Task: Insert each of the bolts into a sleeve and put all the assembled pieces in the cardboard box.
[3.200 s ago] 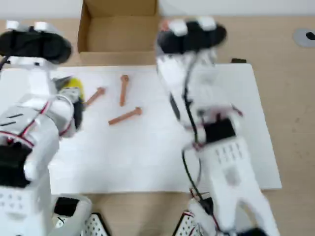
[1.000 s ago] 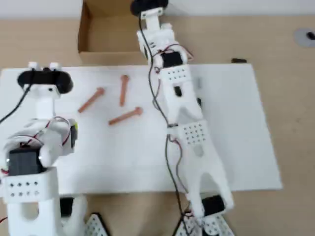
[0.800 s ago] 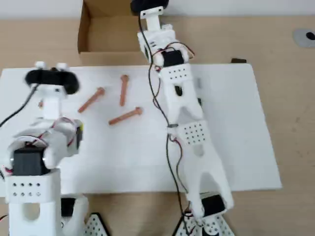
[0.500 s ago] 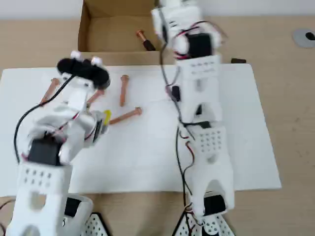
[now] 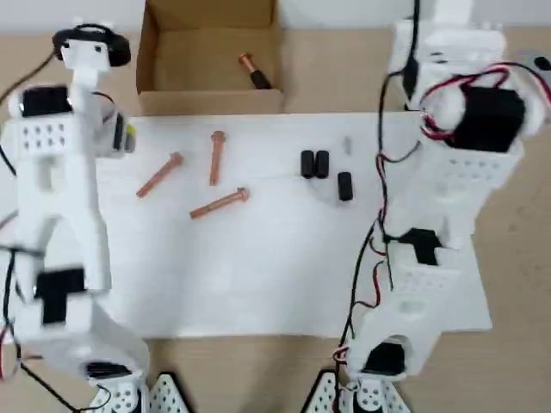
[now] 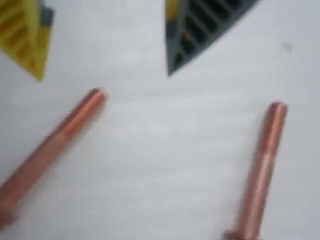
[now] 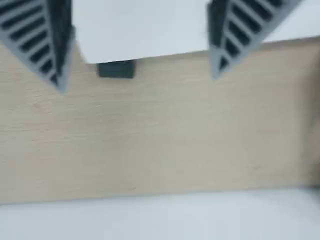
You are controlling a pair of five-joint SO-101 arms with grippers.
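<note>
Nearest the job: left tool (image 6: 105, 75), spread wide, 2 bolts (image 6: 50, 150) lying just past its tips with shank ends toward it; right tool (image 7: 140, 75), equally wide, over bare desk (image 7: 150, 140), away from sleeves (image 5: 307, 163).

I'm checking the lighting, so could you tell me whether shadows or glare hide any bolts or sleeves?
High view: even light, no glare; bolts and sleeves show plainly on the white sheet. Left wrist view: two bolts, no hard shadows.
</note>
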